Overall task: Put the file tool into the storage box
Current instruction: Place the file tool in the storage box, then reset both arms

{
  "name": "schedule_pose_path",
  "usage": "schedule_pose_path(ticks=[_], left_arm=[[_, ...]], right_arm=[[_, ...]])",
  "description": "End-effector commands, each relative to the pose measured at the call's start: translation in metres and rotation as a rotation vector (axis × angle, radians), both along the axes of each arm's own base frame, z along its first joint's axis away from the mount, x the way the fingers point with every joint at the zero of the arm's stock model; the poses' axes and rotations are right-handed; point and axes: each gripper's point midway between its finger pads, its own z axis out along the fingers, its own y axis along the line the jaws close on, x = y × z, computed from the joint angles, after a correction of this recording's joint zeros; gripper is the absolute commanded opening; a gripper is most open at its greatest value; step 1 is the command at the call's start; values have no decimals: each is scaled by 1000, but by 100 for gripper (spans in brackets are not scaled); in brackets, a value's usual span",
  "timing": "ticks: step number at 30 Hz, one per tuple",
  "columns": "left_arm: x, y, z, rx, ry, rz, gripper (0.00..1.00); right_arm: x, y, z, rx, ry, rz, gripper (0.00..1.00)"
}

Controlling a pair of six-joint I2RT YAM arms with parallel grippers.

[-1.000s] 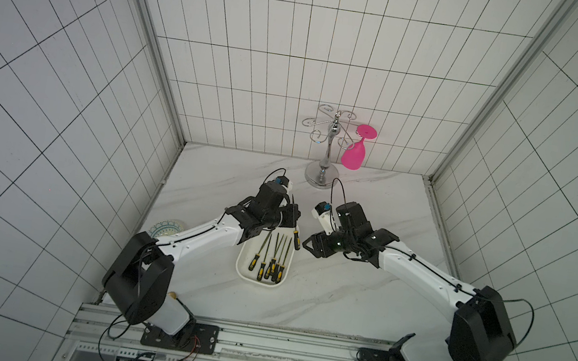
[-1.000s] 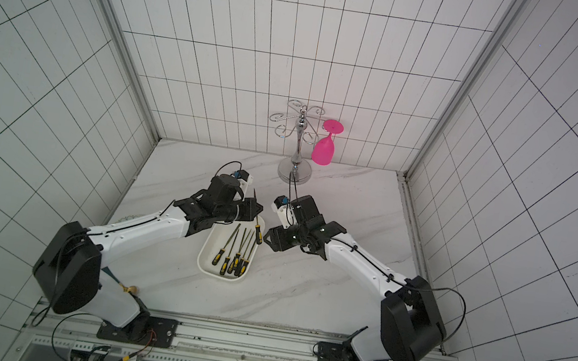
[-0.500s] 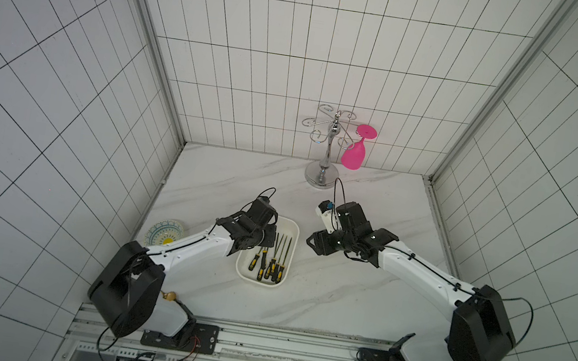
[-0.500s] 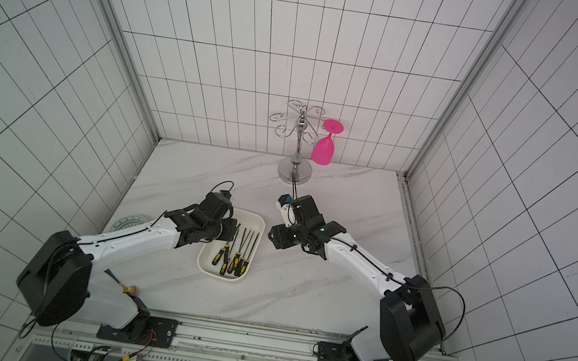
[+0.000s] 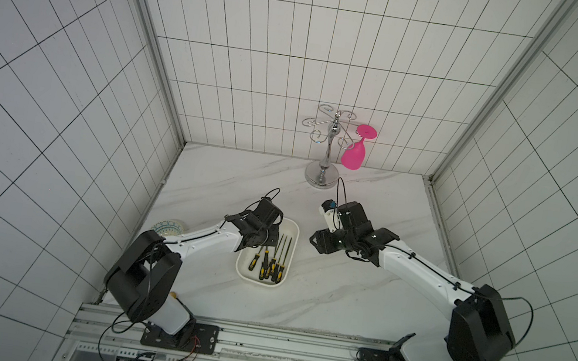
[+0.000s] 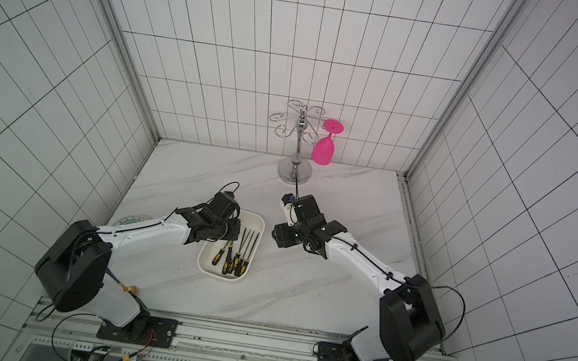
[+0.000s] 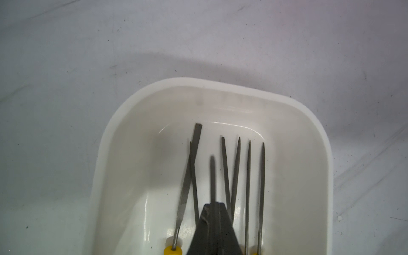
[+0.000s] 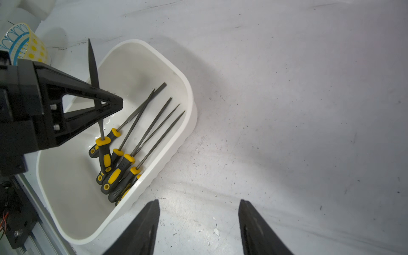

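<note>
Tabletop (image 8: pixel 287 110): left fingers (image 8: pixel 88 92), lowered into storage box (image 8: pixel 189 99), pinch file (image 8: pixel 92 64); right fingers (image 8: pixel 141 227) gape empty.

a pink glass (image 5: pixel 353 156) hangs upside down on a chrome rack (image 5: pixel 327 144); patterned cup (image 5: pixel 168 227) apart.

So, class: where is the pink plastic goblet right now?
In both top views, the pink plastic goblet hangs upside down from the chrome wire rack by the back wall.

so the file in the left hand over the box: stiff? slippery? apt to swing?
Likely stiff: the file juts straight from the left hand with no sag. Probably handle-heavy: its thick yellow-black grip hangs lowest, inside the storage box. The thin tapered blade offers little to bite on, so it may pivot or slip.
</note>
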Motion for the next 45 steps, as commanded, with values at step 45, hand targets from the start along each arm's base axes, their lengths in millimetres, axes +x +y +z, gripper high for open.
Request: schedule_pose_path(ticks=[45], left_arm=[[88, 256, 43, 293, -773, 551, 99]], right_arm=[[118, -322, -31, -154, -636, -979, 99]])
